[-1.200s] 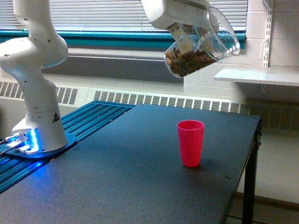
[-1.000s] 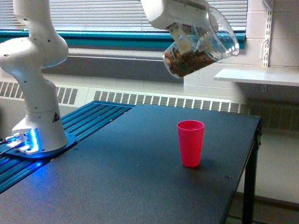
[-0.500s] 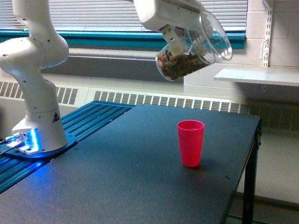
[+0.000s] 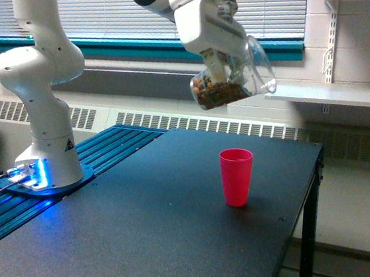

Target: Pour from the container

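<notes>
The container [image 4: 235,76], a clear plastic cup with brown bits heaped in its bottom, hangs tilted in the air with its rim turned toward the exterior view's right. My gripper [image 4: 220,64] is shut on it, the white fingers [image 4: 211,64] showing through the clear wall. It is held high above the black table [image 4: 149,236], over the spot where a pink cup [image 4: 237,177] stands upright and open-topped. None of the brown bits are spilling out.
The arm's white base [image 4: 46,154] stands on a blue-lit plate at the exterior view's left. A window sill, a radiator and white wall shelves [image 4: 330,95] run behind. The table's right edge [image 4: 310,211] drops off near the pink cup.
The container has moved toward the exterior view's left, now nearly over the pink cup, and its rim has swung more toward the right. The contents stay inside.
</notes>
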